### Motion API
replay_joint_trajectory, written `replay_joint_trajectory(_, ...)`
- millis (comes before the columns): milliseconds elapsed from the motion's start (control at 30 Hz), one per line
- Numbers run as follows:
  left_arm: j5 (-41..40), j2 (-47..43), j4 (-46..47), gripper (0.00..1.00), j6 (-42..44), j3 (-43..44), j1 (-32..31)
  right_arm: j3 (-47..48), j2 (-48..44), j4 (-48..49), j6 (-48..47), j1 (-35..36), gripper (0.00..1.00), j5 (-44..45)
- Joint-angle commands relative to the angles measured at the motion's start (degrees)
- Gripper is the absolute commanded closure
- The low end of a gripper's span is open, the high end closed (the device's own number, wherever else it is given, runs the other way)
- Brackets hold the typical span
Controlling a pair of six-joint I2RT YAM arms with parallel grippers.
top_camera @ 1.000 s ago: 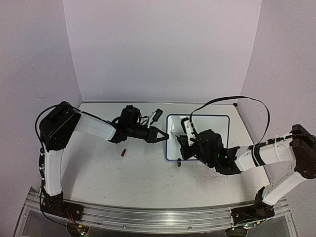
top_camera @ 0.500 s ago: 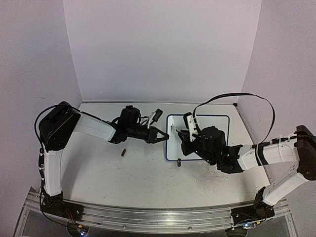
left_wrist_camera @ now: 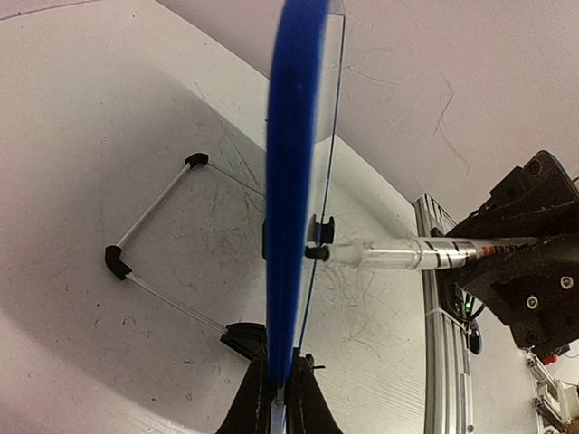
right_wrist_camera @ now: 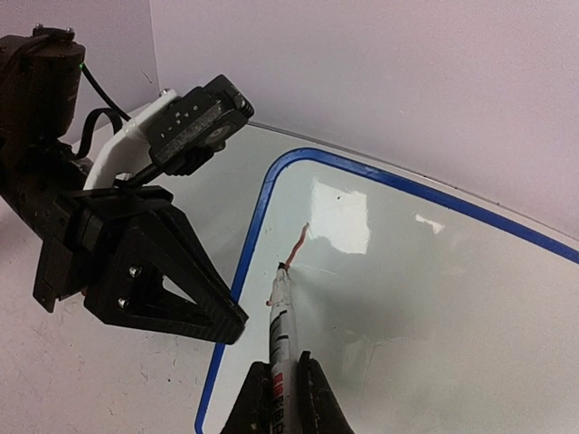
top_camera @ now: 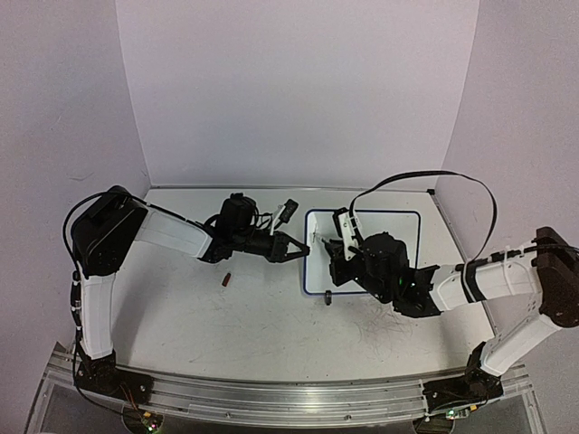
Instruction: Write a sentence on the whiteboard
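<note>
the table [top_camera: 253, 334] carries the whiteboard [top_camera: 403, 226] right of centre, propped on its wire stand [left_wrist_camera: 149, 212]. my left gripper [left_wrist_camera: 280, 398] is clamped on the board's blue left edge. my right gripper [right_wrist_camera: 279, 398] is closed around a marker [right_wrist_camera: 282, 325], its tip touching the board near that edge, at the foot of a short reddish stroke [right_wrist_camera: 297, 242]. a small dark cap [top_camera: 227, 279] lies left of the board, apart.
</note>
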Motion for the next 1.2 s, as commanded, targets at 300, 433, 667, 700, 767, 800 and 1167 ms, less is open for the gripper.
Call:
replay_joint_trajectory(300, 1.2, -3.4, 1.6, 1.0, 1.3, -1.0, -0.7, -0.5, -1.4, -0.2, 0.8, -0.2, 1.0, 6.2)
replay_joint_trajectory(433, 1.2, -3.3, 1.6, 1.0, 1.2, -1.0, -0.7, -1.2, -2.2, -0.6, 1.0, -0.2, 1.0, 6.8)
replay_joint_trajectory(667, 1.3, -3.3, 1.6, 1.0, 1.0, -0.7, -0.7, -1.9, -4.1, 0.5, 0.5, -0.3, 1.0, 3.2)
replay_joint_trajectory(700, 1.3, -3.2, 1.6, 1.0, 0.9, -0.7, -0.7, -2.2, -4.7, 1.5, 0.4, -0.3, 1.0, 2.0)
replay_joint_trajectory(767, 1.5, -3.0, 1.6, 1.0, 0.9, -0.5, -0.7, -2.3, -5.4, 2.8, 0.0, -0.3, 1.0, 0.7)
replay_joint_trajectory(800, 1.5, -2.9, 1.5, 1.0, 0.8, -0.4, -0.7, -1.9, -5.2, 3.0, -0.3, -0.4, 1.0, 0.5)
replay_joint_trajectory(1167, 1.5, -3.4, 1.6, 1.0, 0.9, -0.8, -0.7, 0.8, -3.2, 3.1, -0.5, -2.3, 1.0, -0.2)
